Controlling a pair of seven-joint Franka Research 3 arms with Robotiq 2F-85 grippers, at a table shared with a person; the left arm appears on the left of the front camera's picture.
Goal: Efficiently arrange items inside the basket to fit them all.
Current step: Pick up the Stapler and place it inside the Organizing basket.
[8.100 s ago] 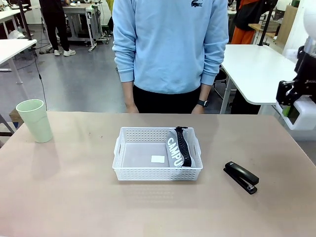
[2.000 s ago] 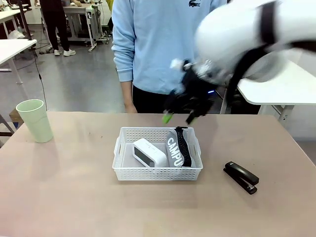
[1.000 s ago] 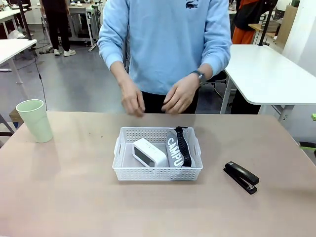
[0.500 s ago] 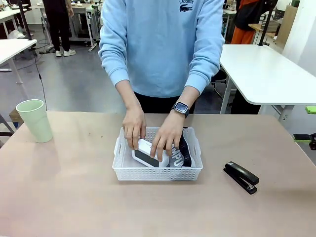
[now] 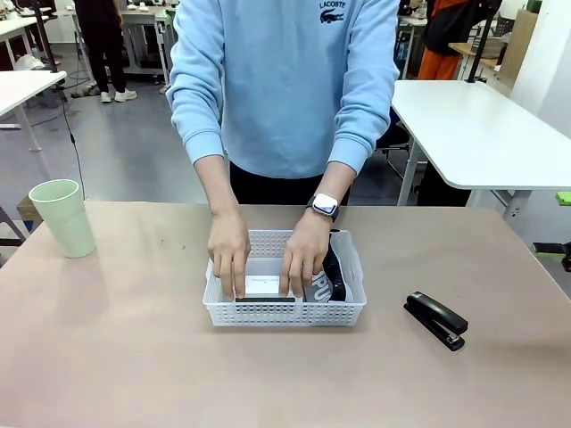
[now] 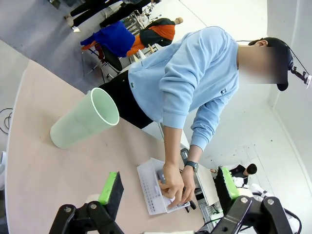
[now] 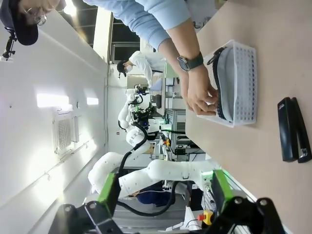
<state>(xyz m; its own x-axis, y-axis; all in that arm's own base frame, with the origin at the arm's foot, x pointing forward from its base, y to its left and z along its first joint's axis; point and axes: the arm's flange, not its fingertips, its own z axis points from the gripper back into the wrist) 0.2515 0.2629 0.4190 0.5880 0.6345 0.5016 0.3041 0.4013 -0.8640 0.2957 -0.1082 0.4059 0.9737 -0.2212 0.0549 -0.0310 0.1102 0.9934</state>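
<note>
At centre frame, a person's hands [image 5: 230, 256] square up the box [image 5: 263, 286] — slanted a second ago — beside the pouch [image 5: 333, 273], freeing room in the basket [image 5: 285, 314]; left end effector [image 6: 168, 184] and right end effector [image 7: 164, 186] gape, empty.

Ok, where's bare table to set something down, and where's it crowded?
Bare table runs between the green cup and the basket, along the whole near edge, and narrowly between basket and stapler. Crowded inside the basket: the person's hands hold the white box beside the pouch.

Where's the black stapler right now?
Front view: the black stapler lies on the beige table, right of the white perforated plastic basket, outside it.
</note>
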